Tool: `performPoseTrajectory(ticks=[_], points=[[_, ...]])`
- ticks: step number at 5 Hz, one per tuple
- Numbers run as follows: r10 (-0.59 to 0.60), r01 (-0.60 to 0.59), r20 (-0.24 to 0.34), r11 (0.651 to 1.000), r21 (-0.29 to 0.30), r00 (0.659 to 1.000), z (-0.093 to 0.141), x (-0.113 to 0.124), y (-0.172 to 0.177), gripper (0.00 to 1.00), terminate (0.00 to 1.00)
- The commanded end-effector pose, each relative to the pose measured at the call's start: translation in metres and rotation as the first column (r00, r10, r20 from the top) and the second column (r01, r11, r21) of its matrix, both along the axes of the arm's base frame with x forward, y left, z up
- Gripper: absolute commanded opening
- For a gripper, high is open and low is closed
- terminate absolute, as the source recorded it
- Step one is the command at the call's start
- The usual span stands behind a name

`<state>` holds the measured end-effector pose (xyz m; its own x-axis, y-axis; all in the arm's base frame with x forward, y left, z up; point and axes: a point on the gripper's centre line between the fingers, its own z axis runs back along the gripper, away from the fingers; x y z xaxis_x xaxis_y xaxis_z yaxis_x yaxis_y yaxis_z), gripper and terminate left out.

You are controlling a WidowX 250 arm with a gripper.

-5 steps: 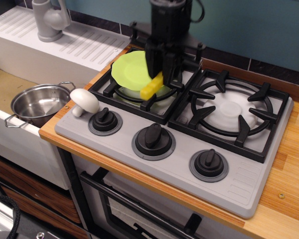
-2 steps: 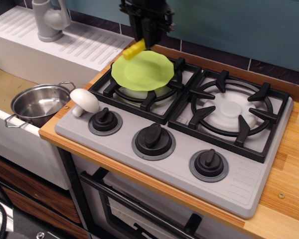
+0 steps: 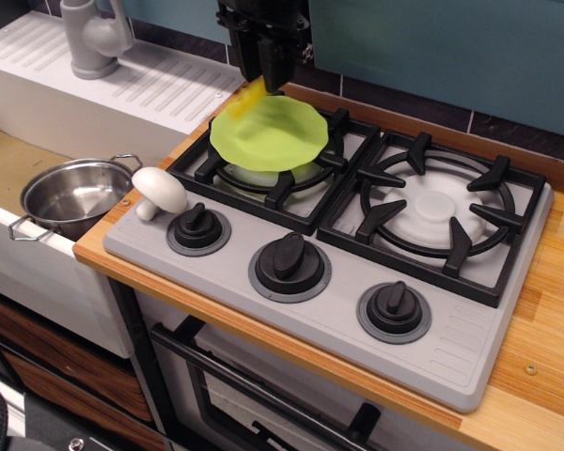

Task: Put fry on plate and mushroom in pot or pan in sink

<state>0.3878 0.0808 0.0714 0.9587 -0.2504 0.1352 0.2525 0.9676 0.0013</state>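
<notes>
Yellow fry point(image 3: 248, 98) blurred below tool point(image 3: 266, 75), over green plate point(image 3: 271, 133) rim

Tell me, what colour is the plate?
Lime green; the plate shows clearly in the only camera view.

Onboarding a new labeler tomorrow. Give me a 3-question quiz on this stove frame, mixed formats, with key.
1. True or false: the mushroom already lies inside the pot.
2. Multiple choice: the plate rests on A) the left burner grate, B) the right burner grate, C) the drainboard.
3. Fill in: the pot stands in the ____.

Key:
1. False. The mushroom lies on the grey stove panel beside the left knob, apart from the pot.
2. A. The fry shows blurred at the plate's far-left rim, just under the gripper; whether it is gripped or resting on the plate cannot be told.
3. Sink.
</notes>
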Motion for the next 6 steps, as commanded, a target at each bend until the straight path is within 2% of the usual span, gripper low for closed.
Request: performPoseTrajectory(ticks=[1, 4, 5, 6], points=[[0.066, -0.066, 0.023, 0.998, 0.024, 0.998, 0.029, -0.003, -0.020, 1.00, 0.00], [0.053, -0.052, -0.025, 0.997, 0.051, 0.998, 0.073, -0.030, -0.017, 1.00, 0.00], [0.017, -0.016, -0.029, 0.998, 0.060, 0.999, 0.077, -0.042, -0.014, 1.00, 0.00], [0.017, -0.016, -0.029, 0.998, 0.060, 0.999, 0.077, -0.042, -0.014, 1.00, 0.00]])
